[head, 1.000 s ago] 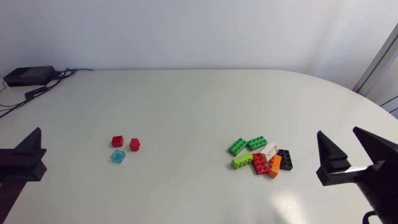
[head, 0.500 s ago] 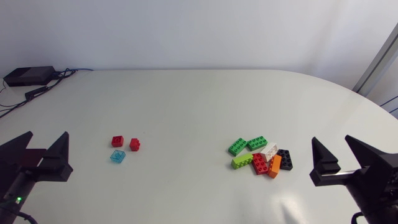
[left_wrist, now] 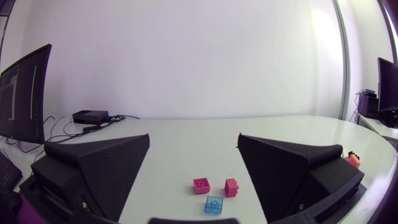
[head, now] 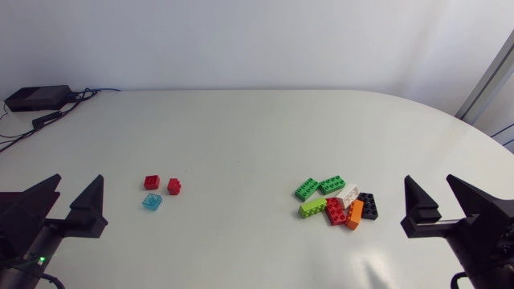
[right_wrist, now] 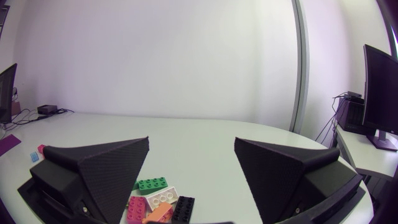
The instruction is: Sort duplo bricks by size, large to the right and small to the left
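Along the table's (head: 241, 136) near edge, the left gripper (head: 78, 183) is hanging wide open and empty, with the small bricks (head: 152, 182) lying just inward of it. The right gripper (head: 430, 183), equally wide and empty, is sitting nearer the large bricks (head: 333, 210) (none is looking misplaced, so I judge little is remaining).

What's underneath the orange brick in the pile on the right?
The orange brick lies tilted between the large red brick and the black brick, apparently resting on their edges. What is directly beneath it is covered, so I cannot tell.
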